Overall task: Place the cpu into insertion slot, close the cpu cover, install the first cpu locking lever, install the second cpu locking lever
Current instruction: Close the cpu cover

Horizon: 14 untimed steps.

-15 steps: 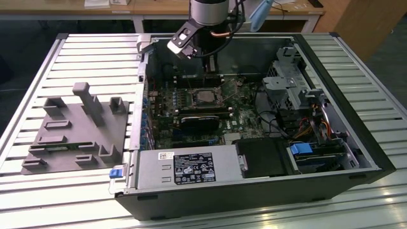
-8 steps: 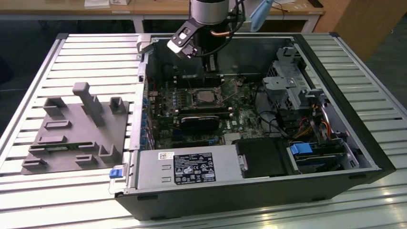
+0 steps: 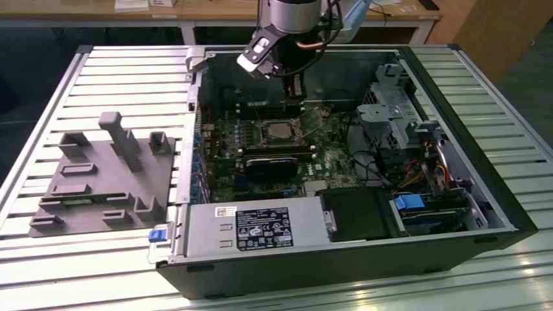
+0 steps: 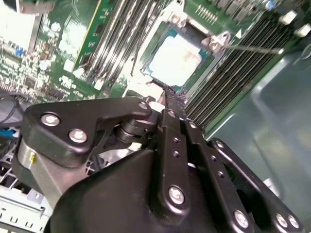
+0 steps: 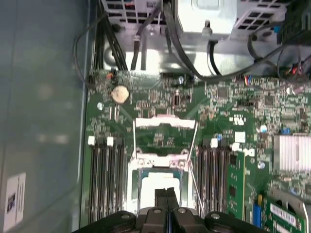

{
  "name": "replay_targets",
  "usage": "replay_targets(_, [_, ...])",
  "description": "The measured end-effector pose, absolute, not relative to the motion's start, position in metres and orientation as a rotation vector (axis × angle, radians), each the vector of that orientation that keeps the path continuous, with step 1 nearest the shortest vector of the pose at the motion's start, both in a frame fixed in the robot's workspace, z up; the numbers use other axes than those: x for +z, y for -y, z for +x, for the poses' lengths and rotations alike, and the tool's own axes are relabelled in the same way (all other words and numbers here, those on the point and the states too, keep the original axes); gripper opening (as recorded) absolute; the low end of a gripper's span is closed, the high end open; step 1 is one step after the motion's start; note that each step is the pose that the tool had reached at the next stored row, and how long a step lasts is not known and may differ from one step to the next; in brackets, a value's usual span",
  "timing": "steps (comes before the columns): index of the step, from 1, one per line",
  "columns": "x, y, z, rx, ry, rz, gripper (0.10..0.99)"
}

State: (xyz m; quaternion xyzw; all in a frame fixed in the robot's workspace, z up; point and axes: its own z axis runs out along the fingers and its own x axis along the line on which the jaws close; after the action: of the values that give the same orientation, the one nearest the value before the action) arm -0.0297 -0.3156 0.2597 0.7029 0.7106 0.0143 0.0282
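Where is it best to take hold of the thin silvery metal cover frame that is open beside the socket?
The thin silvery metal cover frame stands open, so its free edge is bare and off the board. Probably grip there, coming from above, with the black pincer astride the thin plate.

Arm [image 3: 291, 14]: one, silver-grey wrist section, reaching down from above in the exterior view.
Claw [image 3: 298, 96]: black, bolted linkage bars, pointing straight down.
Fingers [image 5: 161, 196]: two, slim, pressed flat together along their length in both wrist views, tips meeting.
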Motion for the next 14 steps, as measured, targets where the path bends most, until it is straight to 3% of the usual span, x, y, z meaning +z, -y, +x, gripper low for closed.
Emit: replay_targets(14, [0.260,0.316,0.022,0.044,-2.193,2.169,0.102])
